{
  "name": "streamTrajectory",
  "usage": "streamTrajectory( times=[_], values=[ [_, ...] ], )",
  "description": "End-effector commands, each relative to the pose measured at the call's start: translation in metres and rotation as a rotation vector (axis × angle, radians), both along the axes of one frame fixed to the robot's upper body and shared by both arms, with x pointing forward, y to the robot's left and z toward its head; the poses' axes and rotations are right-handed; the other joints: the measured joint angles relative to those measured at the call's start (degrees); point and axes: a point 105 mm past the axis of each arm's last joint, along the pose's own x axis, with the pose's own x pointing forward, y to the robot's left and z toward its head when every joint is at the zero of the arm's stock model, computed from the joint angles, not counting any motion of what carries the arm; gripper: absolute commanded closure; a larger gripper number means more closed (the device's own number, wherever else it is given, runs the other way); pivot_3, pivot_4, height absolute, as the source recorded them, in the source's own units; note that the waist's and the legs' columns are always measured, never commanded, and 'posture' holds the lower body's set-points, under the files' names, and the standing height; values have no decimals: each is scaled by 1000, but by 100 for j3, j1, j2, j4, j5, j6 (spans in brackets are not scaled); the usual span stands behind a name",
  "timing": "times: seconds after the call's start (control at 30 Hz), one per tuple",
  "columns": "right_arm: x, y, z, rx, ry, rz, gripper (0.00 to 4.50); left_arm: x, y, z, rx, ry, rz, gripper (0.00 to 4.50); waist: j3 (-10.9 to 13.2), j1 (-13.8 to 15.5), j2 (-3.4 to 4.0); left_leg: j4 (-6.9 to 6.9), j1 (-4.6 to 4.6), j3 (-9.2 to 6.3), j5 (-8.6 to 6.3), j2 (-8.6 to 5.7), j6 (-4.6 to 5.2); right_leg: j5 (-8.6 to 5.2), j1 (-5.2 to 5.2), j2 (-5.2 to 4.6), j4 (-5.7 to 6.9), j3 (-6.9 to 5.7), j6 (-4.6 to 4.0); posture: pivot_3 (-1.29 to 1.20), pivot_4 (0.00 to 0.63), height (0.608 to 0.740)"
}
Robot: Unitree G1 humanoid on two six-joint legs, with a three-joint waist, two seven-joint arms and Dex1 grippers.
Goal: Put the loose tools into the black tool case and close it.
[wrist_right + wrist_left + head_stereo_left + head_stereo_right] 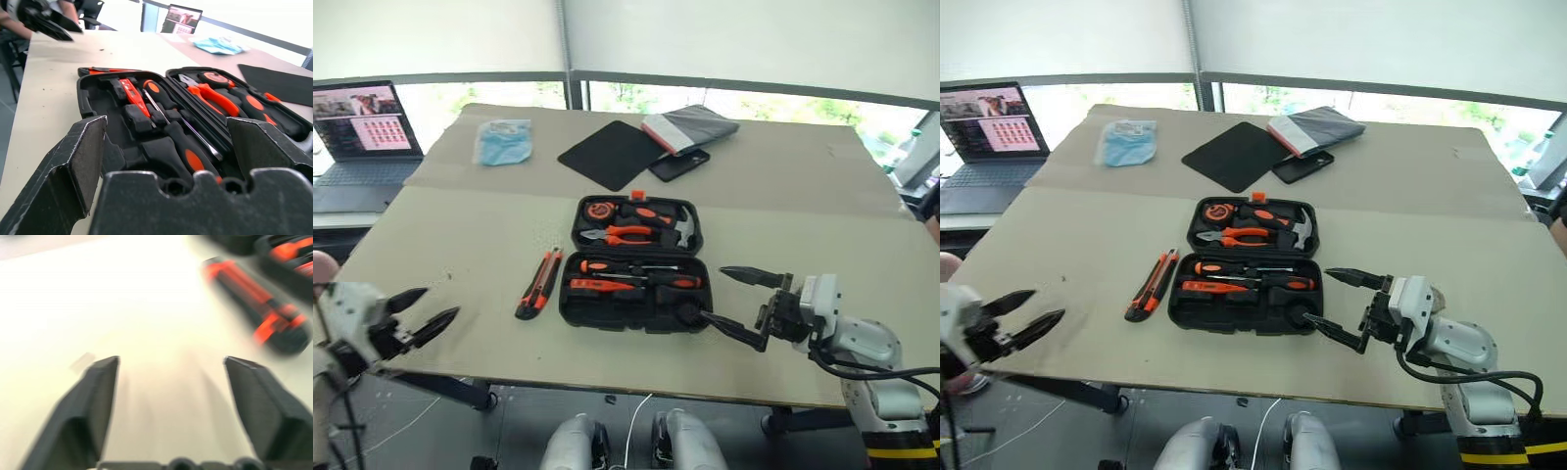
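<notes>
Beige tabletop (460, 245): we see the black tool case (636, 264) lying open mid-table, screwdrivers (641, 274) seated inside, utility knife (538, 284) loose just left of it. Left gripper (435, 311) hangs empty, fingers apart, at the near-left edge; right gripper (734, 300), fingers spread, sits beside the case's near-right corner.

Office or lab test room: broad beige table (460, 255) under a window (724, 103) with white blinds, an open laptop (357, 137) just off its far left corner, a phone (679, 164) and folded cloth (690, 127) at its far edge.
</notes>
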Motion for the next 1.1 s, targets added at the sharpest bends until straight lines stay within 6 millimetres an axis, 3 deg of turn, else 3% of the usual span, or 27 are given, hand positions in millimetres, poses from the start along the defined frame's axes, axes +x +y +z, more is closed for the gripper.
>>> streamTrajectory(
  times=[0.03, 0.1, 0.37, 0.5, 0.7, 0.9, 1.07, 1.1],
  values=[
    [-6, 3, 11, 27, -26, 39, 0, -8, -1, 13, 20, -1, -9, 54, 0, 48, 0, 0, -6, 0, 0, -1, -1, 0, -6, -5, -1, -1, 0, 0, 150, 740],
    [-7, 6, 15, 55, -25, 45, 0, -3, -9, 16, -1, 2, -13, 54, -1, 73, -2, 0, -14, 1, 4, -5, -9, 0, -13, -9, -2, -1, 1, 0, 150, 740],
    [0, 11, 29, 89, -73, 25, 0, 41, -89, 24, -129, 61, -67, 54, -1, 41, -3, 0, -31, 3, 24, -5, -40, 25, -3, 2, 7, 3, 37, 0, 150, 740],
    [-1, 15, 26, 92, -71, 25, 0, 54, -112, -2, -74, 135, -26, 54, -1, -16, -3, -2, -26, 6, 31, -4, -46, 26, 2, 17, 13, 10, 36, 0, 150, 740],
    [2, 18, 30, 107, -90, 11, 0, 76, -126, -23, -12, 154, 64, 54, 0, 0, -5, -3, -21, 8, 43, 2, -63, 25, 2, 34, 21, 13, 33, 0, 150, 740],
    [1, 19, 29, 115, -89, 3, 0, 90, -152, -27, -24, 134, 3, 54, 0, 18, -4, -4, -7, 6, 41, 1, -60, 25, 18, 26, 20, 12, 32, 0, 150, 740],
    [0, 20, 29, 118, -85, 1, 0, 96, -152, -33, 3, 171, 21, 54, 0, 44, -4, -4, -6, 6, 41, 0, -60, 26, 23, 23, 19, 11, 31, 0, 150, 740],
    [0, 21, 28, 120, -81, 1, 0, 98, -153, -31, -5, 178, 6, 301, -1, 49, -4, -3, -2, 4, 41, 0, -60, 26, 29, 23, 19, 9, 31, 0, 150, 740]
  ],
)
